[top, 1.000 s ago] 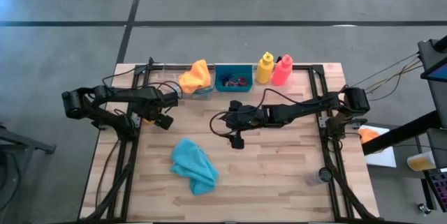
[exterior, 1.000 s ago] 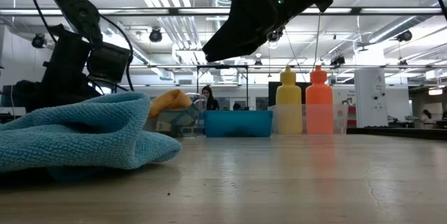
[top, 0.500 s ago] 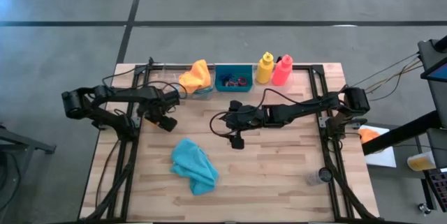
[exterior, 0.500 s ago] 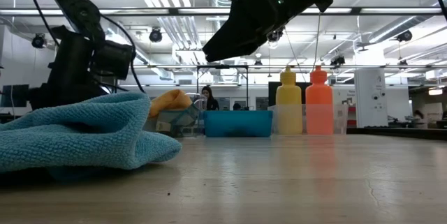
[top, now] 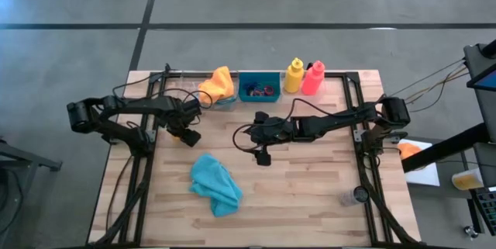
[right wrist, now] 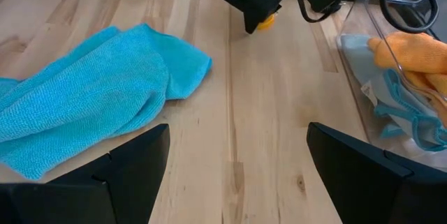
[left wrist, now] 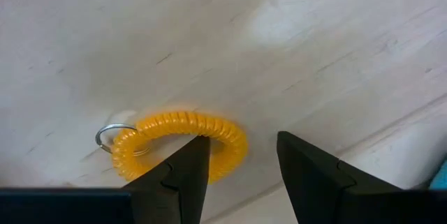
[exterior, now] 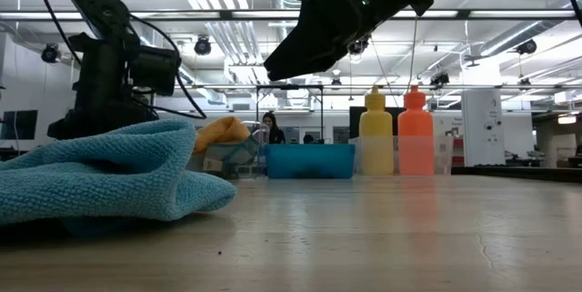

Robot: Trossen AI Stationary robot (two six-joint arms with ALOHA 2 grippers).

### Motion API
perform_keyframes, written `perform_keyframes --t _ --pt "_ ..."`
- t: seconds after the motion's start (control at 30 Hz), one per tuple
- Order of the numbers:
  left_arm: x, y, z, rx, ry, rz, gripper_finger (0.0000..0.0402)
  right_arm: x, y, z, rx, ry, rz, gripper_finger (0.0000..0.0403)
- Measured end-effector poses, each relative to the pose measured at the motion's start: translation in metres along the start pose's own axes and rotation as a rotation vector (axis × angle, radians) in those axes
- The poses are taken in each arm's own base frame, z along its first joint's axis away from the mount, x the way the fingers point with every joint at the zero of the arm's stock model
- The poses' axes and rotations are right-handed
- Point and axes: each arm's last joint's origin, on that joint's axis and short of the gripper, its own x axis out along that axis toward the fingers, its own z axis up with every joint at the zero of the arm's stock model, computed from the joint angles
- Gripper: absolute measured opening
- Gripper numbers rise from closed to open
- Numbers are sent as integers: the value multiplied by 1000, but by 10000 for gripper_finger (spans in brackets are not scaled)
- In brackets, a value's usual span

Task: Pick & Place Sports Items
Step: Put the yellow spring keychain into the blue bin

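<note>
An orange coil ring (left wrist: 178, 144) with a small metal loop lies flat on the table under my left gripper (left wrist: 241, 172), which is open above it. One finger (left wrist: 185, 175) stands over the ring's near part. My left gripper (top: 187, 134) is at the table's left. My right gripper (top: 262, 156) hangs open and empty over the table's middle. A teal cloth (top: 215, 184) lies crumpled on the table nearer the front. An orange cloth (top: 217, 86) lies on a pale blue cloth (right wrist: 391, 112) in a clear tray. A yellow bottle (top: 294, 75) and a pink-red bottle (top: 312, 77) stand at the back.
A teal bin (top: 259, 88) holding small rings stands at the back between the clear tray and the bottles. Black frame rails run along the table's left and right sides. Bare wood lies in front of and to the right of my right gripper.
My left gripper has gone a little toward the table's right edge, coming over the orange ring. My right gripper has kept still.
</note>
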Motion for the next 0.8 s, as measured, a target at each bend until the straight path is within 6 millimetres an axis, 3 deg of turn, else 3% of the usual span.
perform_keyframes --t 0.3,0.4,0.6,0.8 --pt "0 0 0 3 -9 9 165 0 0 0 0 0 0 339" --pt "0 0 1 5 -14 19 134 0 0 0 0 0 0 339" --pt "0 1 1 41 -34 47 25 0 0 0 0 0 0 339" --pt "-1 1 2 67 -42 51 16 0 0 0 0 0 0 339"
